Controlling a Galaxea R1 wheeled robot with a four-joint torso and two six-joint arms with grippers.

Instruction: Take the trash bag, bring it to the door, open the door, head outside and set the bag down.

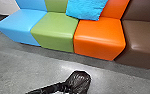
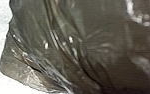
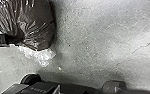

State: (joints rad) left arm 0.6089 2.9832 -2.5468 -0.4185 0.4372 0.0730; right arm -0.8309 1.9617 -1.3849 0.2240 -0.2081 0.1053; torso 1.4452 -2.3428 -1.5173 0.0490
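The dark trash bag [image 1: 79, 80] is sitting in front of the robot, and the left tool [image 1: 65, 87] is pinching it at its gathered neck. How the right tool is being set, I cannot tell. Crinkled whitish plastic [image 3: 42, 58] is poking out beside the bag's neck. Grey floor [image 1: 41, 67] is stretching around below the bag, but whether the bag is touching it I cannot tell. Beyond the bag, well apart from it, a row of padded seats is standing: the light blue seat [image 1: 21, 25] is lying farthest to the bag's left, the green seat [image 1: 54, 31] is coming next, the orange seat [image 1: 98, 38] is reaching from behind the bag toward its right, and the brown seat [image 1: 141, 41] is following farther right. A bright blue cushion [image 1: 86, 9] is leaning against the backrests beyond the bag.
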